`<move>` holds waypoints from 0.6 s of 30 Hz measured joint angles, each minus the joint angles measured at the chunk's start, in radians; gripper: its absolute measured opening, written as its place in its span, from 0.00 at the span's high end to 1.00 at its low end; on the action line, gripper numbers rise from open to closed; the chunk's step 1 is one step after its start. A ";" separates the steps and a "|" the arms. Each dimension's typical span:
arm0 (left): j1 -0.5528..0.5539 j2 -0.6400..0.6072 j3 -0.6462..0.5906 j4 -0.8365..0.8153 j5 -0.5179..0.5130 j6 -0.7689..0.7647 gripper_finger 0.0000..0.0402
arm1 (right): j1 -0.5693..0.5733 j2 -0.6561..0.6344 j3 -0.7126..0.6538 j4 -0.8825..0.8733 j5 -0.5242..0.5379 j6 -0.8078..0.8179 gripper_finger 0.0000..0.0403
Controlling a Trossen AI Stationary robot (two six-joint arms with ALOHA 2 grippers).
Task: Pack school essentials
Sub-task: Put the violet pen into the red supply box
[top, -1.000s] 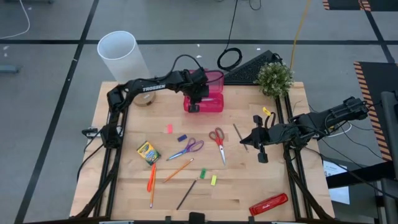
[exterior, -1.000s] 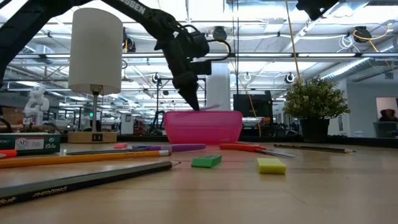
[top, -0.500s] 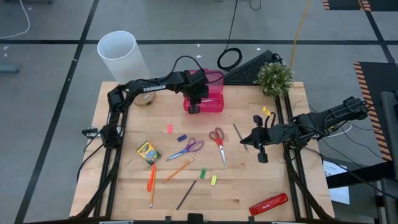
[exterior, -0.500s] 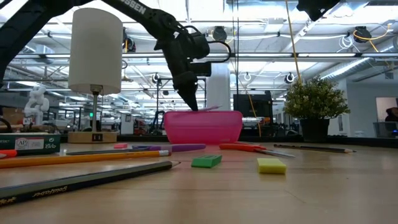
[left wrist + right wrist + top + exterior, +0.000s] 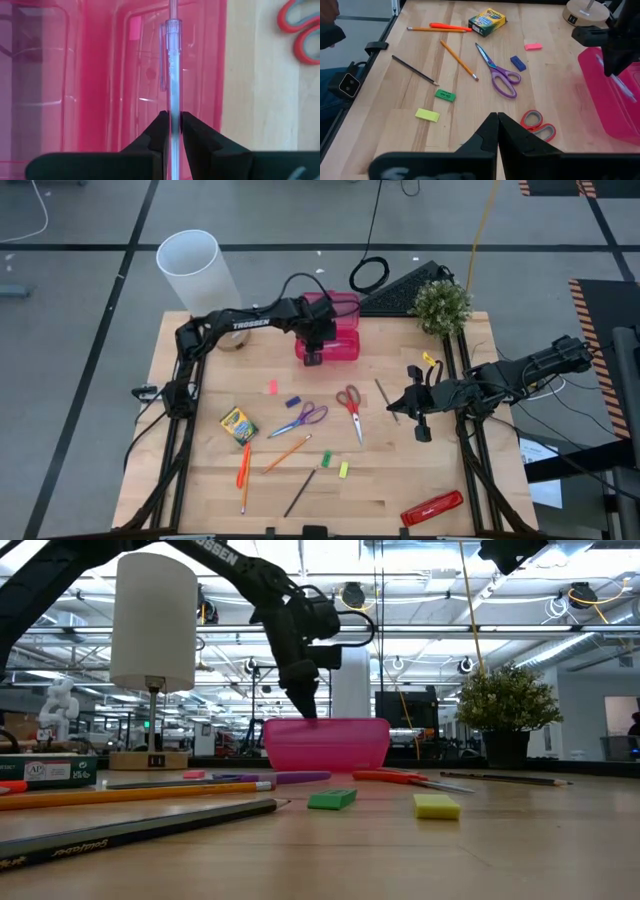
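The left gripper [image 5: 171, 131] is clamped on a clear pen [image 5: 172, 75], holding it near one end so the clipped barrel runs forward over the open pink case [image 5: 335, 330]. Against the picture half a second earlier it has sunk a little, its tips now at the case's rim in the low view, so the pen is on the point of going in; my reading is that only the release remains for this item.

Everything else lies loose on the bench [image 5: 400, 470], well away from this gripper toward the near edge: the red-handled scissors [image 5: 350, 405], the purple scissors [image 5: 303, 418], the crayon box [image 5: 238, 424], the orange pencil [image 5: 287, 452], the dark pencil [image 5: 300, 493] and the green eraser [image 5: 326, 458]. Most of the packing is still to do.

The right gripper [image 5: 497, 125] waits at the bench's right side, fingers pressed together on nothing.
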 joint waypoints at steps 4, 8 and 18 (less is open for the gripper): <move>-0.006 0.000 0.000 0.000 0.000 -0.003 0.88 | 0.000 0.000 0.000 0.000 0.000 0.000 1.00; -0.006 0.000 0.000 -0.005 0.000 -0.028 0.88 | 0.000 0.000 0.000 0.001 0.000 0.000 1.00; -0.006 0.000 0.000 -0.041 0.000 -0.028 0.88 | 0.000 0.000 0.000 0.001 0.000 0.000 1.00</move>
